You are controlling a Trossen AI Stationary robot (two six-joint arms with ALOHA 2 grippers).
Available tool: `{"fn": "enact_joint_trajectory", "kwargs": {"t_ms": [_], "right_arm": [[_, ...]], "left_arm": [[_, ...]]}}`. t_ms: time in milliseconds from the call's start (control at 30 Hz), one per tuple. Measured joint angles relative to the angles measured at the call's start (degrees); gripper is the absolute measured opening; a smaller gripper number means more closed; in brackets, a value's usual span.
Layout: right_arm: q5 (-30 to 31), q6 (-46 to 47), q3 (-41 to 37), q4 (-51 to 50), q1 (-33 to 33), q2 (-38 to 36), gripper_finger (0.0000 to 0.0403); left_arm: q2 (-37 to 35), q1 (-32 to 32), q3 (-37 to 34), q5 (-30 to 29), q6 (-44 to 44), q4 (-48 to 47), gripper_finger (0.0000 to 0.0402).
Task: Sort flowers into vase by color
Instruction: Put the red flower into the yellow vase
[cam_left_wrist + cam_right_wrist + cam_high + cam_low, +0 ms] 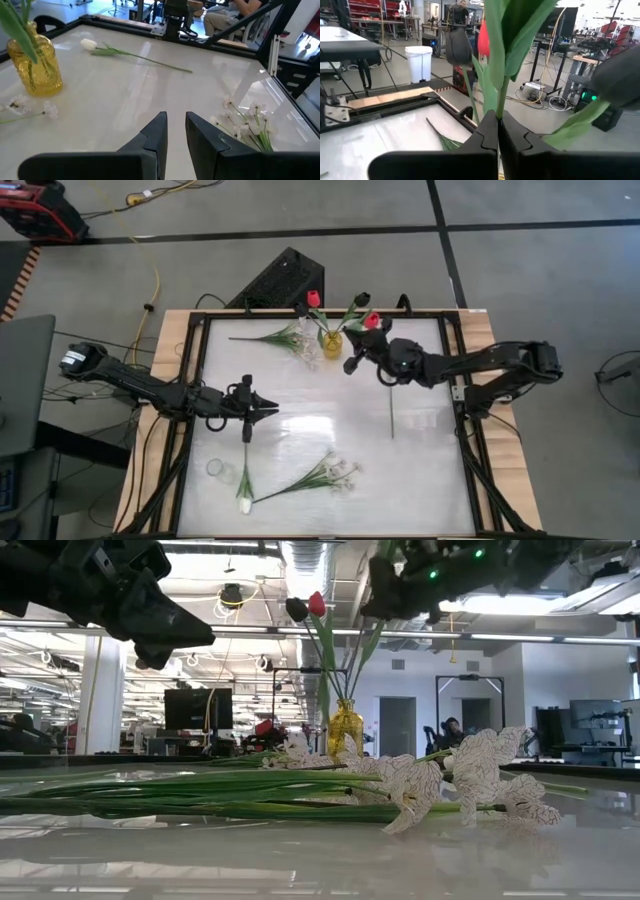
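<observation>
A yellow glass vase [332,343] stands at the table's far middle and holds a red tulip [314,299] and dark buds [297,608]. My right gripper [498,116] hovers level just right of it, shut on another red tulip [371,320]. One white tulip [87,44] lies flat under the right arm, and another [244,502] lies near the front left. White blossom sprays lie at the far left [288,338] and the near middle [335,472]. My left gripper [176,120] stands over the table's left half, pointing right, slightly open with nothing between its fingers. My right gripper pinches the red tulip's green stem [500,100] among its leaves, between the two fingers. The fingers come level from the table's right and lie across the stem. The tulip stands roughly upright and off the table. Its stem runs down toward the vase's neck [349,705]; whether its end is inside, I cannot tell.
A small clear glass [215,469] stands near the front left, beside the white tulip's stem. A black frame [190,430] rims the white tabletop. Bare tabletop lies between the two arms in the middle [320,415].
</observation>
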Motion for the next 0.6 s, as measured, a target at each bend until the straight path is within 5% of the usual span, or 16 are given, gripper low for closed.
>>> {"fn": "enact_joint_trajectory", "kwargs": {"t_ms": [600], "right_arm": [[-1.7,8.3,0.1,-2.2,-4.3,1.3,0.0026]], "left_arm": [[0.0,0.0,0.0,0.3,-1.4,-1.8,0.0057]]}}
